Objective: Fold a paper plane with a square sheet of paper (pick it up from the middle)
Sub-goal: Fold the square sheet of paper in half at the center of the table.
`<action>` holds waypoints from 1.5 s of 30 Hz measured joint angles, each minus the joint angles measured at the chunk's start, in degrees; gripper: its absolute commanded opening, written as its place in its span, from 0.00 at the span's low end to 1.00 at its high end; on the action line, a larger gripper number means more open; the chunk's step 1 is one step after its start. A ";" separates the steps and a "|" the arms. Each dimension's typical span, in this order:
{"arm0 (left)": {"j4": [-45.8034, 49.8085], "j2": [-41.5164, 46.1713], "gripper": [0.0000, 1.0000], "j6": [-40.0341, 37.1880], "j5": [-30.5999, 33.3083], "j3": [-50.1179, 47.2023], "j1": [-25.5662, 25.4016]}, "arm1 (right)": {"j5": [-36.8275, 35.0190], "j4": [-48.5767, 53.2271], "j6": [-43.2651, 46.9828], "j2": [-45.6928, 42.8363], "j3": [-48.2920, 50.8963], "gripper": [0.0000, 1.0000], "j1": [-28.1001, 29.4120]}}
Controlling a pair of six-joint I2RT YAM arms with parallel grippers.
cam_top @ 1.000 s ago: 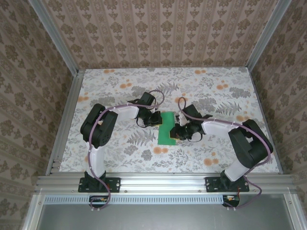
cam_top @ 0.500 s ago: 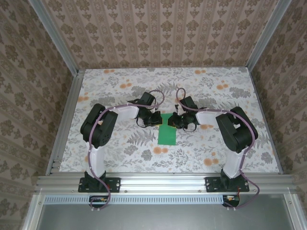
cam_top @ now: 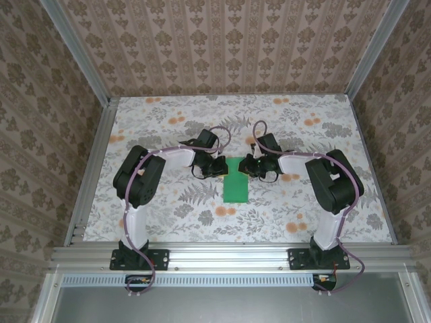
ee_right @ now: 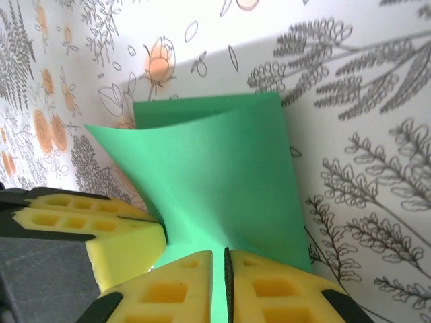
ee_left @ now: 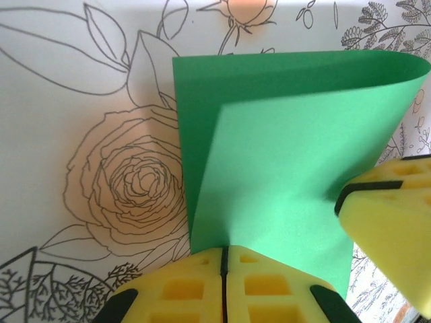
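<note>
One bright green, half-folded sheet of paper lies centre-frame on the floral table (cam_top: 168, 121) in the top view, with two grippers meeting at its far end. The wrist views add the grips: the left gripper (ee_left: 222, 261) is pinched closed on its curled upper layer, and the right gripper is slightly open.

Matt, smooth paper; table cover (ee_left: 81, 101) perhaps slightly glossy.
</note>
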State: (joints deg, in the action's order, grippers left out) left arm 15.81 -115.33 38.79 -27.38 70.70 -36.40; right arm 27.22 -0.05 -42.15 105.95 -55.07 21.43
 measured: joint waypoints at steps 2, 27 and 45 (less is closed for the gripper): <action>0.00 -0.07 0.08 -0.02 -0.09 0.04 0.00 | -0.04 0.00 -0.11 0.11 -0.83 0.16 -0.07; -0.11 -0.11 0.08 -0.04 -0.13 0.11 0.00 | -5.49 -1.14 -0.55 5.68 -7.34 0.14 -2.19; -0.24 -0.11 0.07 -0.04 -0.13 0.11 0.00 | -5.38 0.37 -1.16 0.87 -4.96 0.13 -3.23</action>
State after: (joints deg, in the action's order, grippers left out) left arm 15.57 -115.44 38.74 -27.51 70.81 -36.40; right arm 21.85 0.32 -43.31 106.83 -60.03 18.20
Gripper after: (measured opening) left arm 0.078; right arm 0.127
